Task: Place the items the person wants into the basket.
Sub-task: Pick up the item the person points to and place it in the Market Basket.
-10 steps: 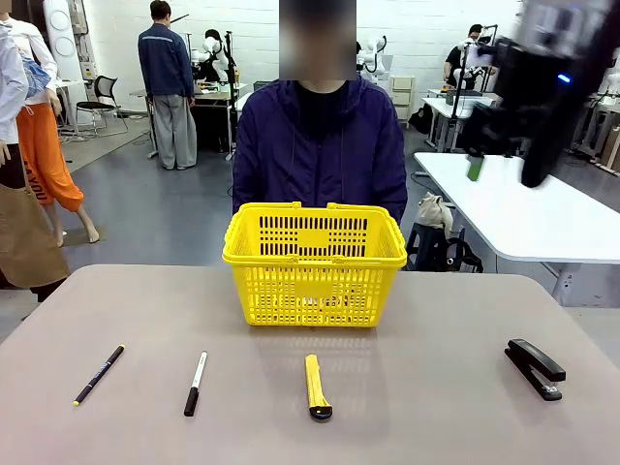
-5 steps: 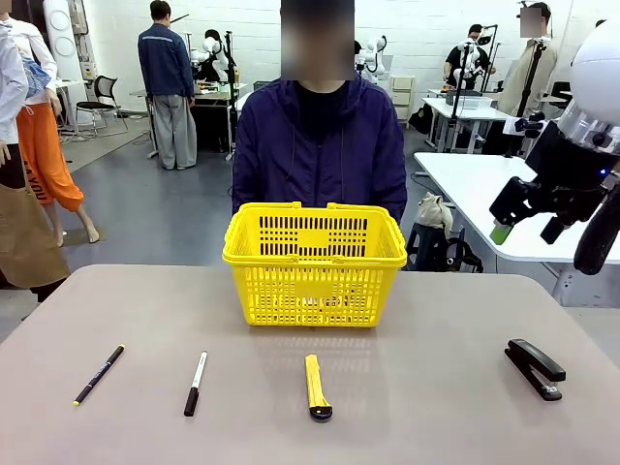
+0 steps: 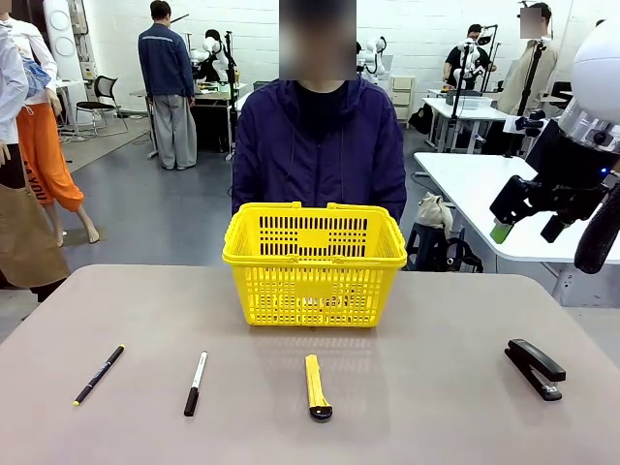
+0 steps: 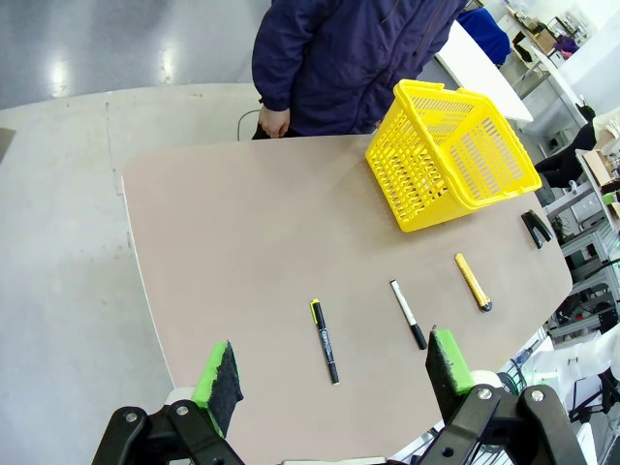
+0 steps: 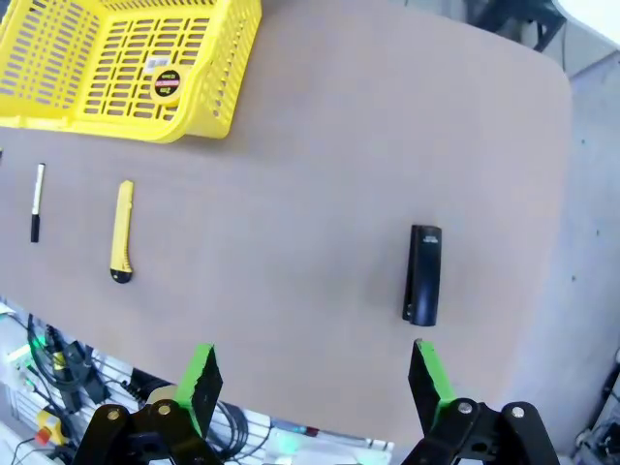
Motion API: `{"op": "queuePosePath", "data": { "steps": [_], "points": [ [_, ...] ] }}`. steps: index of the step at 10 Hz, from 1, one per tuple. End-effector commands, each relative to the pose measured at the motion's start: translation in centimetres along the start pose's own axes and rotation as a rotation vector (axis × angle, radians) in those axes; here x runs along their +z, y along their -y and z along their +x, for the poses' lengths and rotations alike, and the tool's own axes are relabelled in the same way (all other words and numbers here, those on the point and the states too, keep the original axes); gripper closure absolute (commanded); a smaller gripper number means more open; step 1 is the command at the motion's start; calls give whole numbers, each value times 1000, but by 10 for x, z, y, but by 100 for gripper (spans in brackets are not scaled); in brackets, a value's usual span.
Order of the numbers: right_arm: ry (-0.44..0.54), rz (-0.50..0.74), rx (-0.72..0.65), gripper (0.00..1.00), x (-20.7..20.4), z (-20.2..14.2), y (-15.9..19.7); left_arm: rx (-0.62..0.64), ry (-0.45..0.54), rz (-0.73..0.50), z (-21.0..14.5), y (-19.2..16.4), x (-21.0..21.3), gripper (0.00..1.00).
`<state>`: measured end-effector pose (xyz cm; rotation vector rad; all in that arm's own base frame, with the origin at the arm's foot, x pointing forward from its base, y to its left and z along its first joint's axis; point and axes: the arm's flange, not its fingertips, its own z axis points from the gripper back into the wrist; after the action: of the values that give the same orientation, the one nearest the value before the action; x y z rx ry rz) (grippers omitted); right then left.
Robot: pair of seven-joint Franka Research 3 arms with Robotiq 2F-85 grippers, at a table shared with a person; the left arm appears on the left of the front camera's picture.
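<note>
Two extras, marker [image 3: 196, 384] and stapler [image 3: 535, 368], either side of utility knife [image 3: 316, 386]

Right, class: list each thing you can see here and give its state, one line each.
Basket: upright on the table, tape measure inside.
Tape measure: lying in the basket.
Pen: flat on the table.
Marker: flat on the table, capped.
Utility knife: flat on the table.
Stapler: closed, on the table.
Left gripper: open, empty.
Right gripper: open, empty.
</note>
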<state>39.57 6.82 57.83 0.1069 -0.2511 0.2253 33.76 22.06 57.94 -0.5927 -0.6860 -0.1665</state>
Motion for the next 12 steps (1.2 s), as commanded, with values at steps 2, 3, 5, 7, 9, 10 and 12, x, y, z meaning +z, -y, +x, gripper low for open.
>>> {"op": "queuePosePath", "data": {
  "steps": [2, 3, 5, 7, 9, 10, 12],
  "points": [
    [1, -1, -6, 0, 1, 0, -1, -18, 10, -15, -1, -2, 1, 0],
    [1, -1, -6, 0, 1, 0, -1, -18, 10, -15, -1, -2, 1, 0],
    [1, -1, -6, 0, 1, 0, -1, -18, 10, -15, -1, -2, 1, 0],
    [1, -1, -6, 0, 1, 0, -1, -18, 10, -15, -1, -2, 1, 0],
    [1, -1, -6, 0, 1, 0, -1, -18, 10, -15, -1, -2, 1, 0],
    [1, -1, -6, 0, 1, 0, -1, -18, 10, -15, -1, -2, 1, 0],
    [1, -1, -6, 0, 1, 0, -1, -18, 10, -15, -1, -2, 1, 0]
  ]
}}
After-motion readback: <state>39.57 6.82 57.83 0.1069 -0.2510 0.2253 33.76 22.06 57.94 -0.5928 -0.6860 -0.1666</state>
